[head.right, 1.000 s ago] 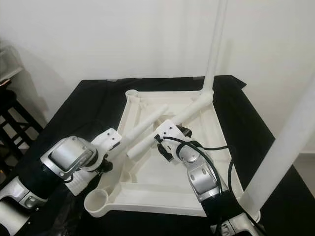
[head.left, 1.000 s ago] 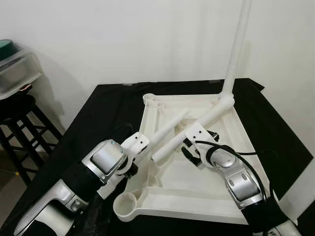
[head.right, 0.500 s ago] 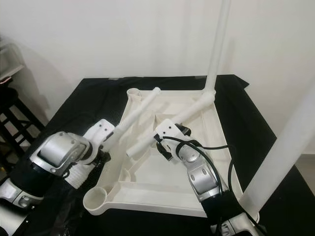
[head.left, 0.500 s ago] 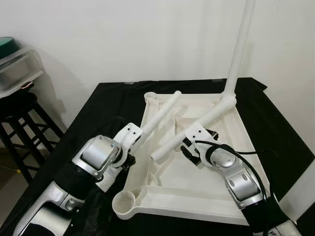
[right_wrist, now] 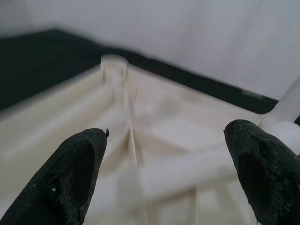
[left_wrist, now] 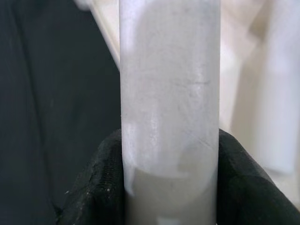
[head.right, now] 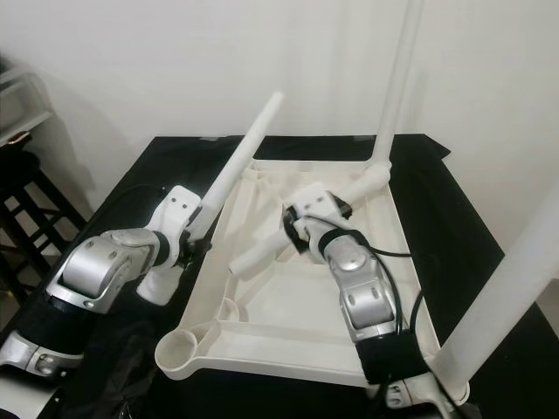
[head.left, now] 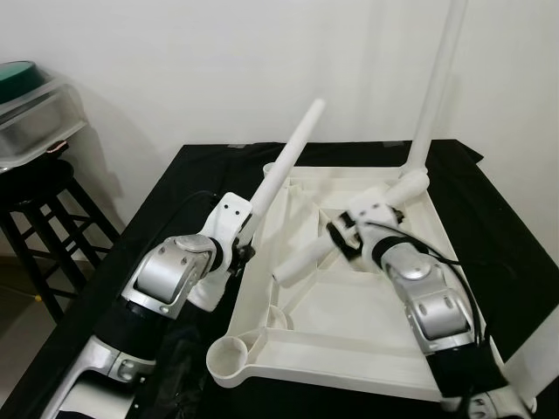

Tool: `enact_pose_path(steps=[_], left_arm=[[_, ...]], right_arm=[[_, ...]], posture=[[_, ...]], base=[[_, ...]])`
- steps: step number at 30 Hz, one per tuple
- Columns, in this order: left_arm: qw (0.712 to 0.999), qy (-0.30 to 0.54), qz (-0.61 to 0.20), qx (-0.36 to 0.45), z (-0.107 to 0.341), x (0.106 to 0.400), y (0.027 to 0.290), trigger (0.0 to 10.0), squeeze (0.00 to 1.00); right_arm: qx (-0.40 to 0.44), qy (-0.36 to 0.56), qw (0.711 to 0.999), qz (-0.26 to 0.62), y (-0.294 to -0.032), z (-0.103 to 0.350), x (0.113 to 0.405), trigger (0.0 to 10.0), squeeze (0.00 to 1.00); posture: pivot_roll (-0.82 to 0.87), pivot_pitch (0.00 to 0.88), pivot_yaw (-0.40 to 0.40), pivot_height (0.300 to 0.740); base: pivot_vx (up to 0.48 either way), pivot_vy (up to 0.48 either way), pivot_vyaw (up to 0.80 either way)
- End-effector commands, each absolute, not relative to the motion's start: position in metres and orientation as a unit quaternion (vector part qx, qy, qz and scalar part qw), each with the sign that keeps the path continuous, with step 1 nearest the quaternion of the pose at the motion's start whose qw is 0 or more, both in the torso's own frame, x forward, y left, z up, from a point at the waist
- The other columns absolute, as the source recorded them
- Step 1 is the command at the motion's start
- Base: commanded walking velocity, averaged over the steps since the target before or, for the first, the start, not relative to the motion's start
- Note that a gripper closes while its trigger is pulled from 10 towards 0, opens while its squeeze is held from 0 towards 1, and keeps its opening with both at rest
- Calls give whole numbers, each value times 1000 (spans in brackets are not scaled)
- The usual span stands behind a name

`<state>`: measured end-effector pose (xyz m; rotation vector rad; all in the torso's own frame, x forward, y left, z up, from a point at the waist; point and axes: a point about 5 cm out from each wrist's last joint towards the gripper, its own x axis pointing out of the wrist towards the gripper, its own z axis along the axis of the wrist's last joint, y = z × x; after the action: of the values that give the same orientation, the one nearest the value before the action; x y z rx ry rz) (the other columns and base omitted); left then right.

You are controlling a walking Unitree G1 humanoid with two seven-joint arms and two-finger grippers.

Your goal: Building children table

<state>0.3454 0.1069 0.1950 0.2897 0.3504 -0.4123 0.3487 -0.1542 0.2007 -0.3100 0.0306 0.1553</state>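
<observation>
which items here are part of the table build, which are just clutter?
Job:
upturned tabletop
leg in left claw
loose leg lying on the tabletop
upright leg already fitted

Clutter:
black stool
clear bin
</observation>
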Motion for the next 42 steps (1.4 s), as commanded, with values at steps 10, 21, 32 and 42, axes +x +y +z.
enact_pose_path(steps=[10,21,32,42], left_arm=[[965,-37,-259,17,238,337,113,0,0],[858,-124,-483,-124,262,290,112,10000,0],[786,-117,-599,-101,254,262,112,10000,0],[821,-155,-537,-116,261,277,119,10000,0]], right_arm=[[155,-101,926,330,-114,237,321,10000,0],[130,-132,843,505,-113,249,289,10000,0],[97,-118,768,622,-120,255,267,10000,0],[86,-96,777,617,-122,244,269,10000,0]], posture=[[10,0,37,740],[6,0,21,740],[0,0,13,740],[-8,0,11,740]], base=[[0,0,0],[0,0,0],[0,0,0],[0,0,0]])
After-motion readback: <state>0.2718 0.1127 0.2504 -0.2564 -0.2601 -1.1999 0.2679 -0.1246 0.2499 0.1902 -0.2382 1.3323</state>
